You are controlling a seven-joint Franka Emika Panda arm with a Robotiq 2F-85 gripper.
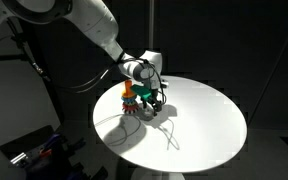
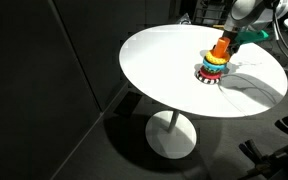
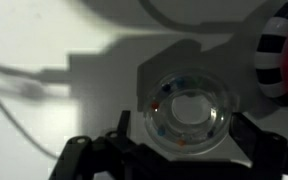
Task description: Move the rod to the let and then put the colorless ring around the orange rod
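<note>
round white table on a single pedestal foot, dark surroundings in both exterior views. on the table, an orange rod standing upright, with a stack of coloured rings threaded around its lower part; upper part of the rod bare and sticking out above the stack. red, yellow and teal bands visible in the stack, a black-and-white striped one at the bottom.

gripper reaching in from the arm's side, low over the table and just beside the rod and its stack. in the wrist view, colorless ring seen from above between the two dark fingers, one on each side of it, neither pressed against its rim: gripper fully open, nothing in the grasp. tiny red and blue specks inside the clear plastic. ring not on the rod; off to the side of it, with white tabletop and the gripper's own shadow behind. the ring rests on the table.

at the right edge of the wrist view, part of a striped ring, black, white and red, near the clear ring but apart from it. nothing between the ring and the stack. thin dark lines across the tabletop at the left of the wrist view, cable or shadow, cannot tell which.
</note>
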